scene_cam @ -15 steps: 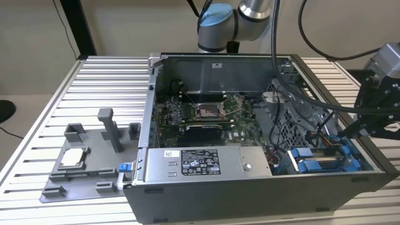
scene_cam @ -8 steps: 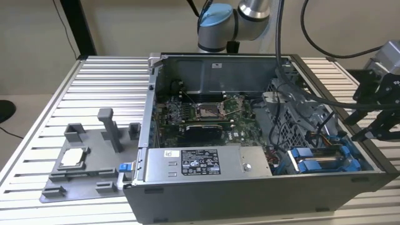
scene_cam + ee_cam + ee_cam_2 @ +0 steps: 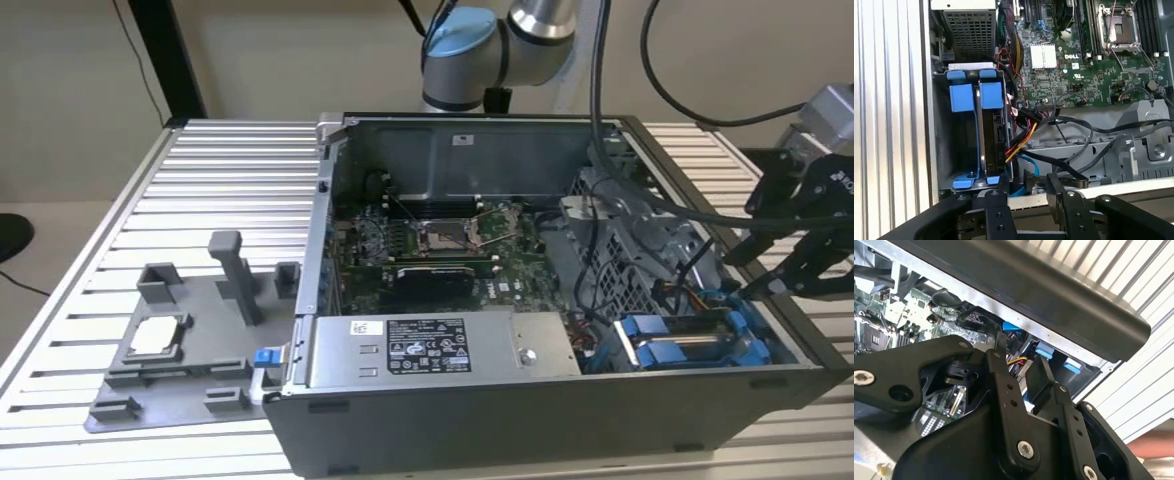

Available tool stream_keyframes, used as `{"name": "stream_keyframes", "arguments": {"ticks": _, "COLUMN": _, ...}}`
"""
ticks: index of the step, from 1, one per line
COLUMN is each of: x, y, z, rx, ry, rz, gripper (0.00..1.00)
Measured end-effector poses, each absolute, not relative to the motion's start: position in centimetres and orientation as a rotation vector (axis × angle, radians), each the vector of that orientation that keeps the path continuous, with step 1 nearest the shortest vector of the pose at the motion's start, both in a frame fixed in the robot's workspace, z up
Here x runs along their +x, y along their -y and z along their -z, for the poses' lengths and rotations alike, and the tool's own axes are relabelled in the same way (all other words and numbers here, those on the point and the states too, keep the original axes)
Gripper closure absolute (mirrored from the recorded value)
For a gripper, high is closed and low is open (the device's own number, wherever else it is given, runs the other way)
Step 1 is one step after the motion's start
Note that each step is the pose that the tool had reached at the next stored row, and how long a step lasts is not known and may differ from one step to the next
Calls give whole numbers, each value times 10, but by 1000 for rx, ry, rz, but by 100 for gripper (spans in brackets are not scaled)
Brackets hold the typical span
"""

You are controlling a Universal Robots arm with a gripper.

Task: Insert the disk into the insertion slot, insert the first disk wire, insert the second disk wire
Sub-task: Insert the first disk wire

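Note:
The disk (image 3: 994, 135) stands on edge in the insertion slot (image 3: 941, 150), a grey cage with blue tabs at the case's front corner on the exterior view's right (image 3: 694, 345). A bundle of red, yellow and orange wires (image 3: 1021, 142) reaches the disk's connector edge, and a blue wire (image 3: 1026, 165) runs just below it. Whether either is fully seated I cannot tell. My gripper (image 3: 1026, 192) hovers open beside the cage, over the case's edge (image 3: 781, 280), with nothing between its fingers (image 3: 999, 360).
Black cables (image 3: 1079, 135) cross the case floor between the motherboard (image 3: 441, 240) and the cage. A long grey box with a label (image 3: 427, 345) lies along the front. On the exterior view's left, a grey fixture tray (image 3: 200, 400) holds a processor chip (image 3: 154, 335).

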State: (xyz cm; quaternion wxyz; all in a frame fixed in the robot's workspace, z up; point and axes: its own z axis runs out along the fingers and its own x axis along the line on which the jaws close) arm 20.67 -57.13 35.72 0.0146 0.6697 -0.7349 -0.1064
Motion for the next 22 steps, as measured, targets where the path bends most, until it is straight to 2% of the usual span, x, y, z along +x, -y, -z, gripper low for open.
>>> {"name": "stream_keyframes", "arguments": {"ticks": 22, "x": 209, "y": 568, "z": -348, "rx": 2078, "ry": 2286, "rz": 337, "gripper": 0}}
